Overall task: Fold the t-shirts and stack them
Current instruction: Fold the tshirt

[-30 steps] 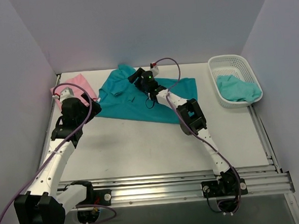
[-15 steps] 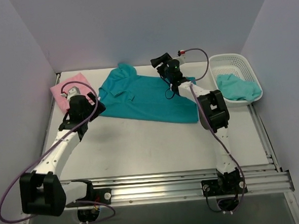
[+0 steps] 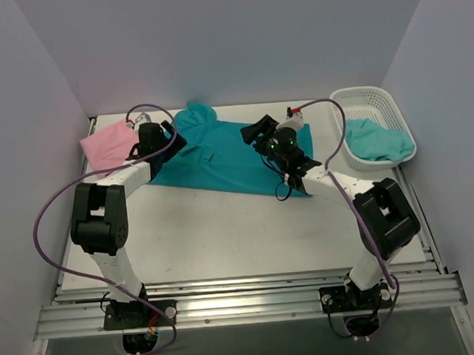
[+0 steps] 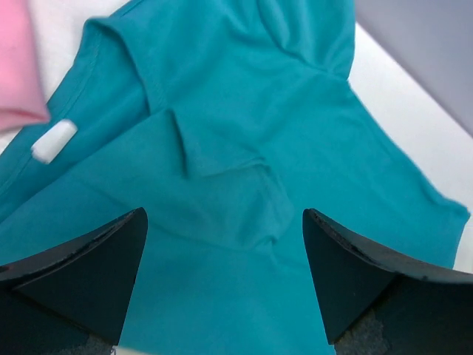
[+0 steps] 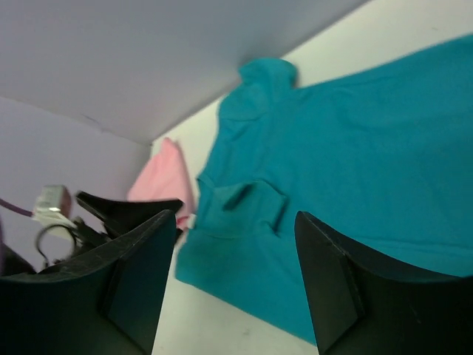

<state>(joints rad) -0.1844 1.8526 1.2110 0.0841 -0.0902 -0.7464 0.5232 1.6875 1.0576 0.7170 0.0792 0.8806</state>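
A deep teal t-shirt (image 3: 220, 166) lies spread out flat across the back half of the table, with a small fold creased near its collar (image 4: 222, 170). A pale pink t-shirt (image 3: 106, 142) lies folded at the far left. An aqua-green t-shirt (image 3: 375, 139) is bunched in the basket. My left gripper (image 3: 169, 138) hovers open over the teal shirt's left part (image 4: 222, 214), nothing between its fingers. My right gripper (image 3: 253, 133) hangs open above the shirt's right half (image 5: 235, 216), pointing left toward the pink shirt (image 5: 166, 177).
A white lattice basket (image 3: 360, 92) stands at the back right corner. Grey walls close in the table at the back and on both sides. A purple cable loops over each arm. A white label (image 4: 54, 140) sticks out at the teal shirt's edge.
My left arm has swung up from the table's left side to the teal shirt's left edge. My right gripper left the collar area, lifted toward the back, then came down over the right half.
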